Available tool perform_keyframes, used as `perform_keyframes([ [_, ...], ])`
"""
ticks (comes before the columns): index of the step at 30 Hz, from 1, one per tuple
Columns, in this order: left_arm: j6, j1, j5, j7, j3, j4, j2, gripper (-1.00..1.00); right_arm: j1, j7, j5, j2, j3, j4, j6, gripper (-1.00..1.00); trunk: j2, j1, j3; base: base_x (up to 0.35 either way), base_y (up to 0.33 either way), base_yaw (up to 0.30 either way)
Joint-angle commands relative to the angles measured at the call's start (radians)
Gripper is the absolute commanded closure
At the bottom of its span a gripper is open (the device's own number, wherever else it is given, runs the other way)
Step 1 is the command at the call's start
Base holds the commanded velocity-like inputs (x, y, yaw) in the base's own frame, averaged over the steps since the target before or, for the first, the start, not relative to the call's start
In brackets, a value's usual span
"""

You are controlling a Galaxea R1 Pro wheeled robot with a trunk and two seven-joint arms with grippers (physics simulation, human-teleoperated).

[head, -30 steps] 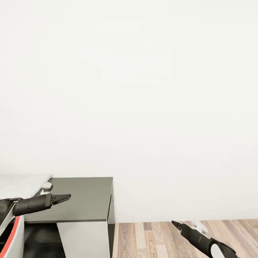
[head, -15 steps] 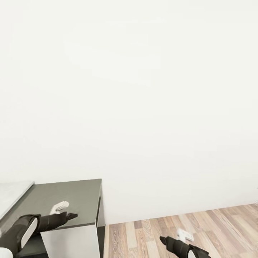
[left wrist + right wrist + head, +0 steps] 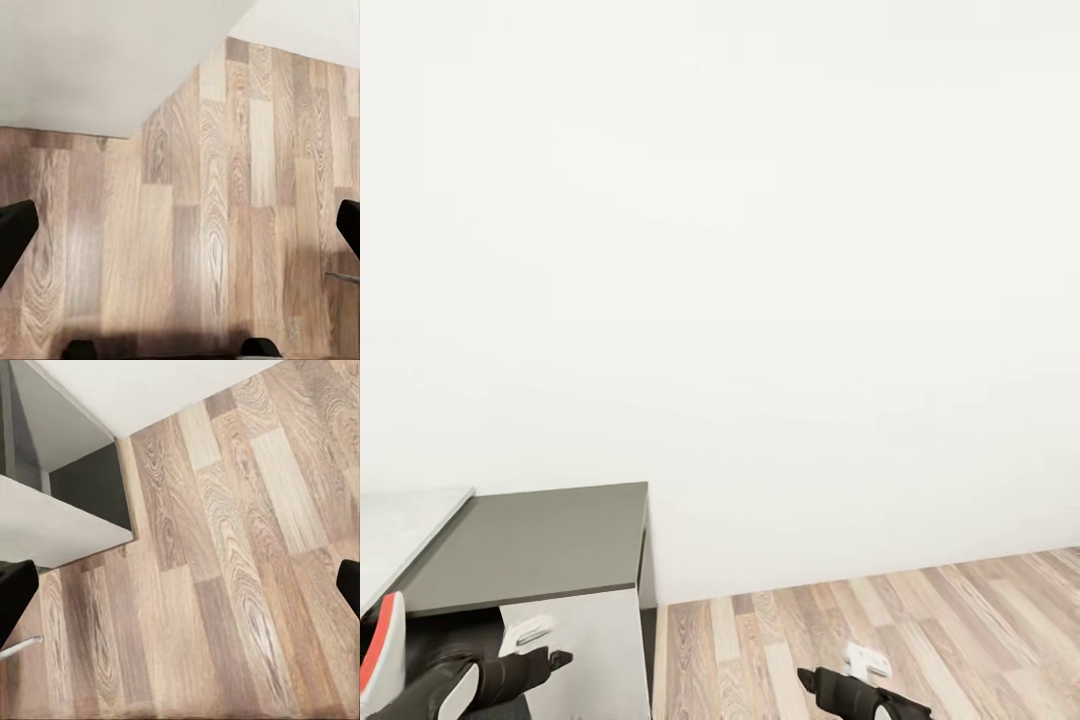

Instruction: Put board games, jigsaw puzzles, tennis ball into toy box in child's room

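A sliver of the table's pale grey top (image 3: 400,525) shows at the left edge of the head view. The board games, jigsaw puzzles, tennis ball, toy box and bed are out of view. My left gripper (image 3: 557,659) hangs low at the bottom left, in front of a side unit's white panel. In the left wrist view its black fingertips (image 3: 15,234) stand far apart over bare wood floor, so it is open and empty. My right gripper (image 3: 806,679) is low at the bottom centre. It is open too, its fingertips (image 3: 15,589) wide apart above the floor.
A lower side unit with a dark grey top (image 3: 535,545) and white panel (image 3: 595,640) stands beside the table against a plain white wall (image 3: 760,300). Wood-plank floor (image 3: 920,630) stretches to the right. The right wrist view catches the unit's white base (image 3: 52,525).
The head view has shifted, so the side unit sits differently in the picture. Both arms have sunk lower in the view; the left gripper went from above the unit's top to in front of its panel.
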Motion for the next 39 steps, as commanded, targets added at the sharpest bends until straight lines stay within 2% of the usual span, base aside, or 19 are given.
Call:
perform_keyframes([
  [1, 0.006, 0.0, 0.006, 0.021, 0.004, 0.012, -0.006, -1.0, 0.0, 0.002, -0.004, 0.0, 0.005, 0.01, 0.006, -1.0, -0.001, 0.0, -0.001, -0.328, 0.0, 0.0],
  [6, -0.033, 0.001, 0.007, 0.057, 0.004, 0.061, -0.026, -1.0, 0.0, 0.001, -0.001, 0.001, 0.02, 0.077, 0.01, -1.0, -0.001, 0.0, -0.001, -0.279, 0.0, 0.0],
  [13, -0.114, 0.002, 0.006, 0.084, 0.002, 0.149, -0.042, -1.0, 0.0, -0.003, -0.002, 0.0, 0.03, 0.106, 0.026, -1.0, -0.001, 0.0, -0.001, -0.065, 0.0, 0.0],
  [17, -0.126, 0.006, 0.005, 0.174, 0.002, 0.196, -0.044, -1.0, 0.0, -0.041, -0.001, 0.002, 0.036, 0.129, 0.029, -1.0, -0.001, 0.0, -0.001, -0.009, 0.0, 0.0],
  [19, -0.128, 0.015, 0.005, 0.218, 0.001, 0.21, -0.046, -1.0, 0.0, -0.079, 0.002, 0.003, 0.056, 0.143, 0.029, -1.0, -0.001, 0.0, -0.001, -0.003, 0.0, 0.0],
  [21, -0.13, 0.034, 0.005, 0.247, 0.001, 0.218, -0.055, -1.0, 0.0, -0.125, 0.004, 0.006, 0.094, 0.168, 0.026, -1.0, -0.001, 0.0, -0.001, -0.002, 0.0, 0.0],
  [22, -0.14, 0.061, 0.004, 0.262, 0.001, 0.222, -0.071, -1.0, 0.0, -0.165, 0.003, 0.009, 0.134, 0.209, 0.021, -1.0, -0.001, 0.0, -0.001, 0.0, 0.0, 0.0],
  [23, -0.148, 0.07, 0.004, 0.266, 0.001, 0.223, -0.075, -1.0, 0.0, -0.176, 0.003, 0.01, 0.145, 0.225, 0.019, -1.0, -0.001, 0.0, -0.001, 0.0, 0.0, 0.0],
  [26, -0.232, 0.127, -0.001, 0.277, 0.001, 0.225, -0.09, -1.0, 0.001, -0.211, 0.006, 0.021, 0.182, 0.341, -0.022, -1.0, -0.001, 0.0, -0.001, 0.0, 0.0, 0.0],
  [31, -0.296, 0.206, -0.016, 0.312, 0.001, 0.232, -0.099, -1.0, 0.001, -0.222, 0.011, 0.035, 0.197, 0.547, -0.168, -1.0, -0.001, 0.0, -0.001, 0.0, 0.0, 0.0],
  [33, -0.302, 0.22, -0.017, 0.325, 0.001, 0.232, -0.1, -1.0, 0.001, -0.223, 0.011, 0.036, 0.199, 0.595, -0.203, -1.0, -0.001, 0.0, -0.001, 0.0, 0.0, 0.0],
  [39, -0.316, 0.287, -0.017, 0.362, 0.001, 0.234, -0.102, -1.0, 0.001, -0.225, 0.023, 0.036, 0.199, 0.654, -0.237, -1.0, -0.001, 0.0, -0.004, 0.0, 0.0, 0.0],
])
